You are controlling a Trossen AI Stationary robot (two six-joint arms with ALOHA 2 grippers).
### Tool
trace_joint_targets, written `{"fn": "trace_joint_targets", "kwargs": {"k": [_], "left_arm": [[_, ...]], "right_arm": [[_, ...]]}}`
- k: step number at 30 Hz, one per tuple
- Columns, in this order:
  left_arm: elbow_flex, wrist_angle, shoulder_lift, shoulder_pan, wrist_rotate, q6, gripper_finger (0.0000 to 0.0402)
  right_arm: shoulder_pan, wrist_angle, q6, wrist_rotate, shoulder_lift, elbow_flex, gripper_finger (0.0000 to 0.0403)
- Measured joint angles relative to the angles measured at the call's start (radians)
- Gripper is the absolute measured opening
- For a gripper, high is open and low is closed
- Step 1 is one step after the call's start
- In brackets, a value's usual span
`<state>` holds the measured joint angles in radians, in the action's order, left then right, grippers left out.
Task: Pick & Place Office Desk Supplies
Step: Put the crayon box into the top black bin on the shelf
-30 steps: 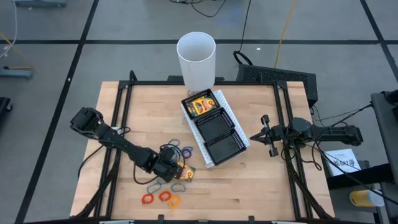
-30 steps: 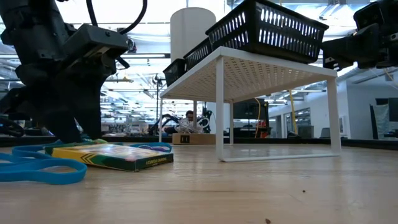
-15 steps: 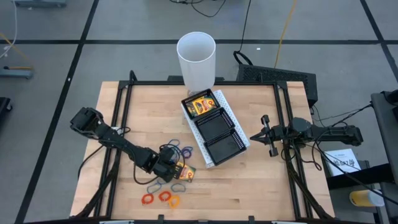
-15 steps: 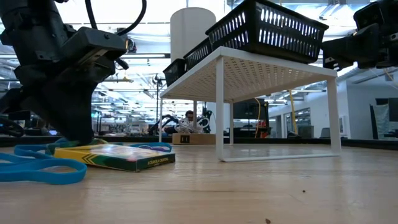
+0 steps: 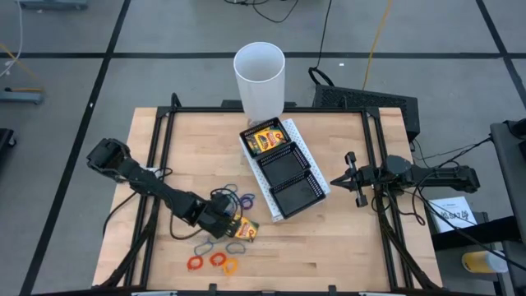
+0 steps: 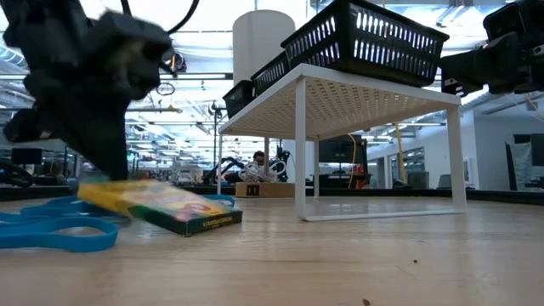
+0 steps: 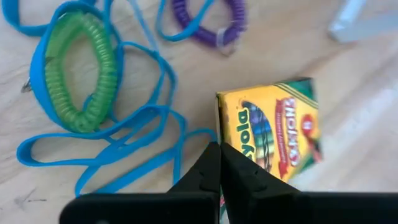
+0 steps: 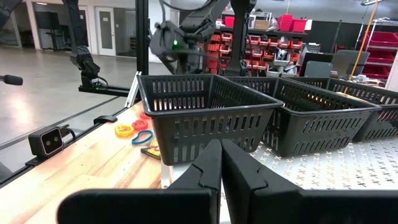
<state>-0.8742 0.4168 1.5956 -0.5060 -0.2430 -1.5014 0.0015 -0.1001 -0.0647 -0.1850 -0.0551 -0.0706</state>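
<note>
A yellow-and-green crayon box (image 7: 267, 130) lies among thin loops: a green coil (image 7: 84, 74) inside blue bands (image 7: 124, 155), and a purple one (image 7: 205, 25). My left gripper (image 5: 222, 220) is shut on the box (image 5: 243, 231) at the near left of the table. Red and orange loops (image 5: 210, 261) lie nearer the front edge. A second crayon box (image 5: 265, 138) lies in the far compartment of the black mesh tray (image 5: 306, 197). My right gripper (image 5: 352, 178) hovers shut to the right of the tray, holding nothing. My left gripper pinches the crayon box at one end's edge (image 7: 225, 144) between its two fingertips, slanting down from above. In the low view the held end (image 6: 95, 191) is raised and the opposite end (image 6: 223, 223) rests on the table, so the box sits tilted.
The tray stands on a white perforated riser (image 6: 340, 93) in the table's middle. A tall white cup (image 5: 260, 76) stands at the far edge behind it. Bare wood lies near the front right.
My left gripper has shut on the end of the crayon box and risen slightly. The held end has come up off the table while the other end stays down, so the box now sits tilted.
</note>
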Motion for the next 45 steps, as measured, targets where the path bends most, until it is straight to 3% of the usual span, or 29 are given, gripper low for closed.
{"fn": "trace_joint_targets", "kwargs": {"k": [5,21,29,35,41,45], "left_arm": [[0.000,0.030,-0.105,-0.025,-0.005,0.045,0.0003],[0.000,-0.056,-0.455,-0.097,-0.400,0.225,0.0002],[0.000,-0.384,-0.578,-0.061,-0.582,0.675,0.0001],[0.000,-0.582,-0.613,0.020,-0.599,0.918,0.0001],[0.000,-0.602,-0.609,0.151,-0.594,0.944,0.0001],[0.000,-0.615,-0.567,0.249,-0.526,0.934,0.0001]], "right_arm": [[0.000,0.000,0.000,0.000,0.000,0.000,0.0000],[0.000,0.000,0.000,0.000,0.000,0.000,0.0000],[0.000,0.000,0.000,0.000,0.000,0.000,0.0000],[0.000,0.000,0.000,0.000,0.000,0.000,0.0000],[0.000,0.000,0.000,0.000,0.000,0.000,0.0000],[0.000,0.000,0.000,0.000,0.000,0.000,0.0000]]}}
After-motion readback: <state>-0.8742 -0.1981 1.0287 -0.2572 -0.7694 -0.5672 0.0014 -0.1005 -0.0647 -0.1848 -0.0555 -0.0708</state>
